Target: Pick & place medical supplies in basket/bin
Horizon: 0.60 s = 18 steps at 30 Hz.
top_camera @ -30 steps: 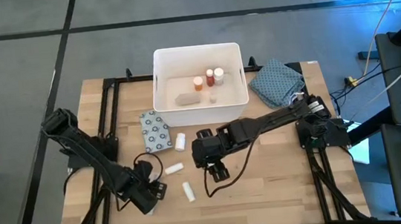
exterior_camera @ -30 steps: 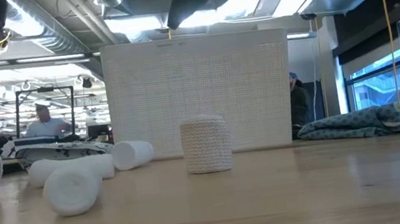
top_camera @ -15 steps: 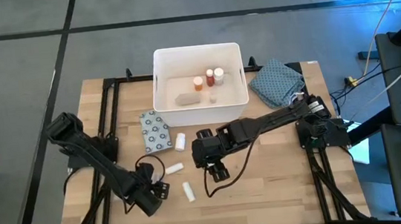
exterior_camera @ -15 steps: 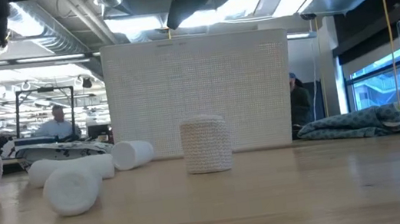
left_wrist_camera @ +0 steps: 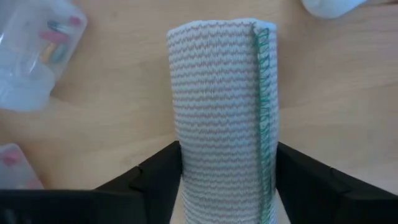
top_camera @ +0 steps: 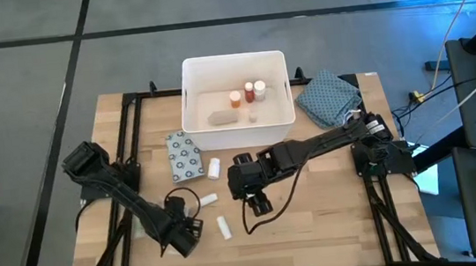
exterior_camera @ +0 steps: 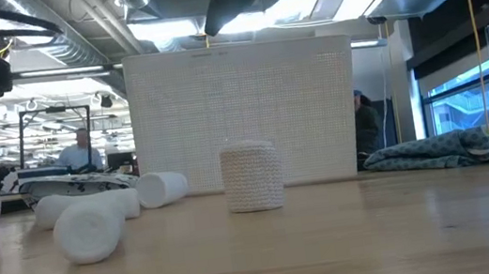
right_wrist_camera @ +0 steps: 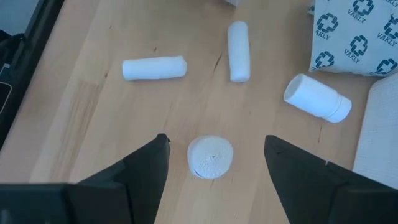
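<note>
Near edge, left side. The left gripper (left_wrist_camera: 228, 149) is closing on a beige woven bandage roll with a green stitched seam (left_wrist_camera: 217, 81). One dark finger stands beside each long side. The roll lies at the table's near left and appears to rest on the wood.

Handling (judgement):
- Light, soft and compressible.
- The knit is grippy, so slip is unlikely.
- A hard squeeze would only dent it, and it is not fragile.
- Best hold is across the middle of its length, clear of the loose seam end, which could unwind.

Appearance: ribbed elastic weave, tightly wound, cylinder shape.

Mid-table. The right gripper (right_wrist_camera: 216, 139) hovers above an upright white gauze roll (right_wrist_camera: 210, 157). Its fingers are spread and clear of it on both sides, holding nothing. The roll looks equally light. Taken from above across its round body, it should stay upright.

Just beyond lie two slim white rolls (top_camera: 224, 227), (top_camera: 206, 200). A white plastic bottle on its side (top_camera: 213, 166) is near them, and past it a flat grey dotted packet (top_camera: 184, 155).

Far side. The large white rectangular plastic tub (top_camera: 232, 59) already holds two white-capped red and orange bottles (top_camera: 255, 89) and a beige item (top_camera: 222, 117). A blue-grey patterned cloth (top_camera: 330, 97) lies beside it to the right.
</note>
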{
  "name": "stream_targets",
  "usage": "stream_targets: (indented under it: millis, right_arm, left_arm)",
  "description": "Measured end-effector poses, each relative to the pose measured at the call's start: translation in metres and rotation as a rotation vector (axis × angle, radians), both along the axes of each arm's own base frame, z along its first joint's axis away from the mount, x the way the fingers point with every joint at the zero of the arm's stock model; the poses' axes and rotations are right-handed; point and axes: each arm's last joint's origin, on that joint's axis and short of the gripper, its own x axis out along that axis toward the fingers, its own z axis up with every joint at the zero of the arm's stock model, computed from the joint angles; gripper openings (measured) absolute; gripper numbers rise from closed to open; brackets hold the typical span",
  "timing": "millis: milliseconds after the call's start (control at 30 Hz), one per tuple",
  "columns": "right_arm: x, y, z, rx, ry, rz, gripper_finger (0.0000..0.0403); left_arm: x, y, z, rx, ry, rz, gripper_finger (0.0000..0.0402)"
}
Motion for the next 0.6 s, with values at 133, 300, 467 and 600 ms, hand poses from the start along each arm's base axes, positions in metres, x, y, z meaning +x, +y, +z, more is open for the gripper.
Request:
stream_targets:
  millis: [133, 300, 467, 600]
  right_arm:
    - [-0.009, -0.003, 0.001, -0.029, 0.076, -0.035, 0.0262]
    - [-0.036, -0.011, 0.025, -0.04, 0.155, -0.122, 0.0262]
    - [-0.068, -0.02, 0.067, -0.049, 0.078, -0.203, 0.0262]
    - [-0.085, -0.027, 0.096, -0.056, -0.067, -0.282, 0.0262]
  left_arm:
    - [-0.001, 0.002, 0.006, 0.001, -0.013, -0.041, 0.0176]
    - [-0.01, 0.013, 0.048, 0.09, -0.138, -0.055, 0.0108]
    - [-0.026, 0.039, 0.129, 0.322, -0.475, -0.108, 0.0076]
    - [-0.03, 0.079, 0.184, 0.51, -0.61, -0.199, 0.0076]
